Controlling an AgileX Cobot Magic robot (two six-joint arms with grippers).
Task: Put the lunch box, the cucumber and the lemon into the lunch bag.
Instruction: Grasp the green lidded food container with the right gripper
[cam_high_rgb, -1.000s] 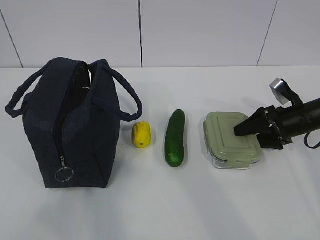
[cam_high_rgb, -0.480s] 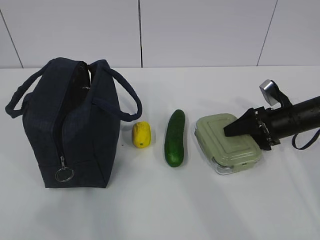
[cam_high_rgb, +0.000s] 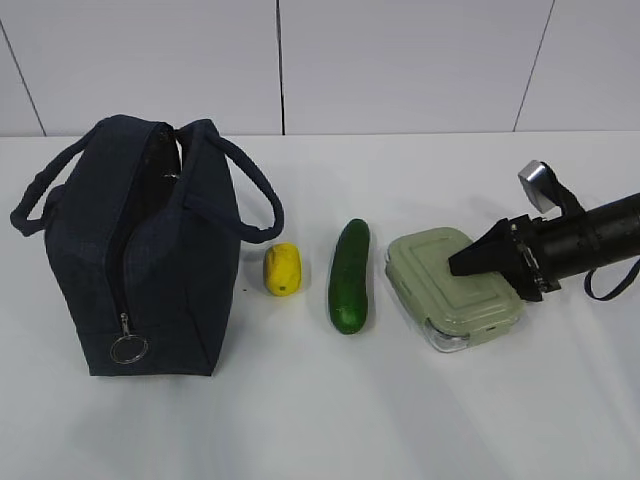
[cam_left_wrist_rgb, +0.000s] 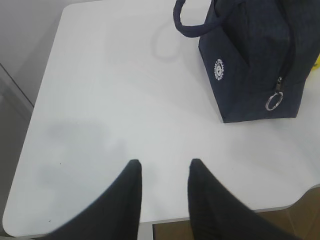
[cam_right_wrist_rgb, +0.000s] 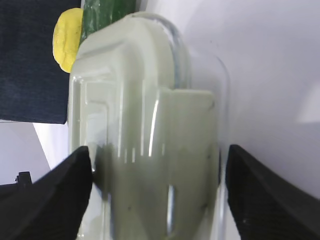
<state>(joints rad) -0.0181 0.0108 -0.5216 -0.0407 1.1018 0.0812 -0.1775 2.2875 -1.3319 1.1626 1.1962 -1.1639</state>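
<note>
- My right pincer (cam_high_rgb: 468, 262) straddles the lunch box (cam_high_rgb: 452, 287) from the side, fingers spread wide either side of its glass wall; whether the pads touch, I cannot tell.
- I would centre on the box, then close evenly: smooth glass may slip or twist.
- Beyond the box from this pincer lie the cucumber (cam_high_rgb: 349, 277), the lemon (cam_high_rgb: 282, 269), then the lunch bag (cam_high_rgb: 140, 250), standing open-topped on the counter (cam_high_rgb: 400, 420).
- My left pincer (cam_left_wrist_rgb: 162, 172) hangs released, empty, near the bag.
</note>
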